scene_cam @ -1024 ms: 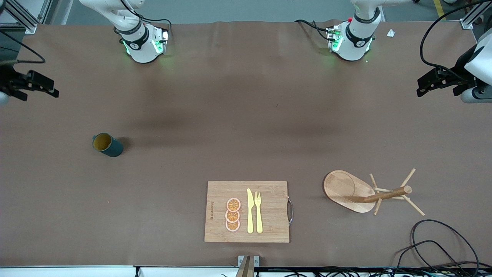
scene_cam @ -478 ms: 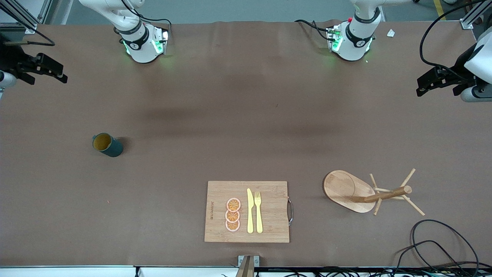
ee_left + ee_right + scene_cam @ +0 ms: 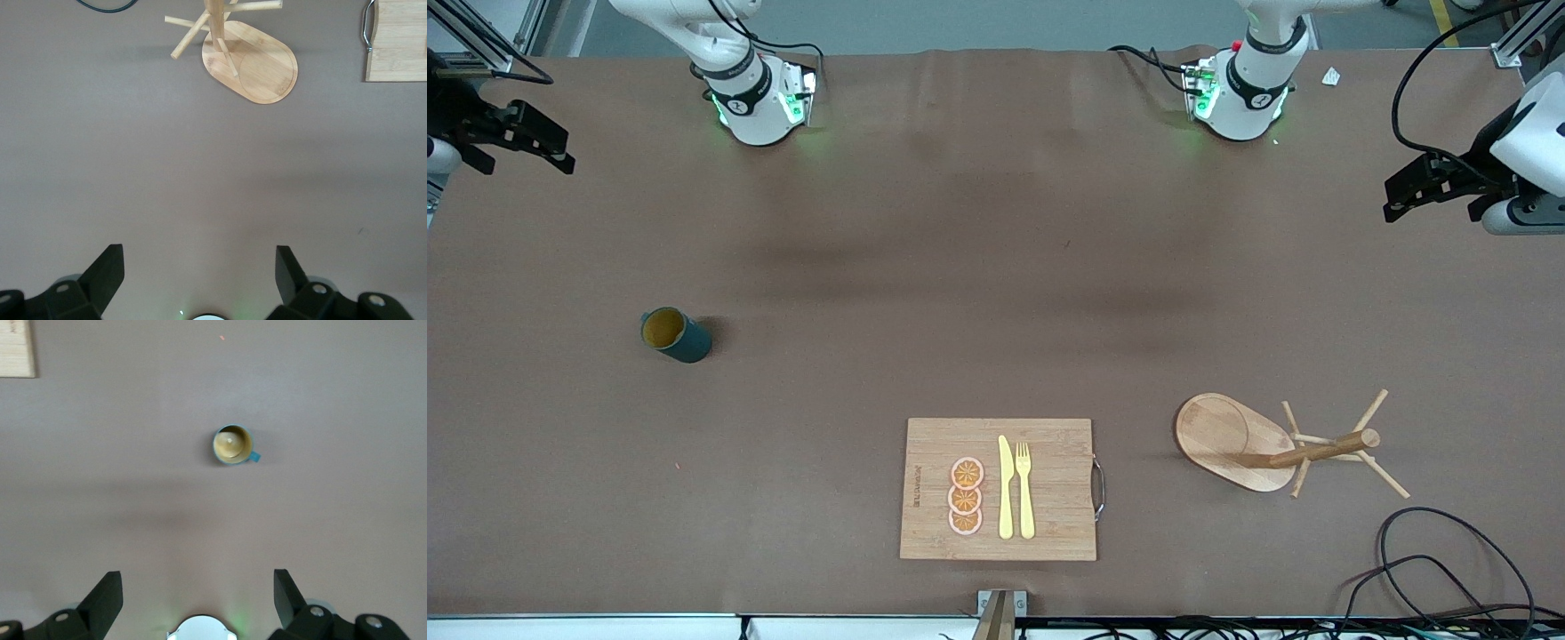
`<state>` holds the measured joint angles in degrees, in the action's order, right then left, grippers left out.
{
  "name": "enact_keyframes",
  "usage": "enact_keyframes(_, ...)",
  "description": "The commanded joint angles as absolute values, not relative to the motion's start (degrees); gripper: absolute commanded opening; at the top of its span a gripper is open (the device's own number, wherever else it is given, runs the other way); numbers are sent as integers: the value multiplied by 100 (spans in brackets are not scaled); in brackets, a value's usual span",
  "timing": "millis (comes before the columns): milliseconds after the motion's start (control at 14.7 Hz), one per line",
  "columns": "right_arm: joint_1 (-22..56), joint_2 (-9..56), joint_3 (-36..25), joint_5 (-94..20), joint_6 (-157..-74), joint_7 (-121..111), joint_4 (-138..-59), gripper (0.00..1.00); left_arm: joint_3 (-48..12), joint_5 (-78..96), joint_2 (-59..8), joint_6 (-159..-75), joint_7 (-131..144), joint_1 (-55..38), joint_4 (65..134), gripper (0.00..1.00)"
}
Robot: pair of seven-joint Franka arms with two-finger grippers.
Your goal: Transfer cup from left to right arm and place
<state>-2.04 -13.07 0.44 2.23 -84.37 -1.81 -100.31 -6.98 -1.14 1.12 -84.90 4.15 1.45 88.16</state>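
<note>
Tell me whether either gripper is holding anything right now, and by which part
Nothing is held. The left gripper and the right gripper are both open and empty, up over the table's ends. The cup stands alone on the table, untouched.

The right gripper hangs high over the brown desk, its two dark fingers spread wide with nothing between them. Well ahead of the gripper the cup stands upright on the desk, its yellow inside showing and its small handle sticking out sideways. A corner of a wooden board lies at the edge.
</note>
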Motion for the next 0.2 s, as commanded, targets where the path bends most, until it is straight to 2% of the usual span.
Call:
enact_keyframes(0, -229, -1433, 88, 325, -8560, -88, -10169, 100, -721, -220, 44, -8438, 308, 123, 8701, 100)
enact_keyframes(137, -211, -1424, 105, 325, -8543, -88, -10160, 100, -756, -220, 44, -8438, 308, 123, 8701, 100)
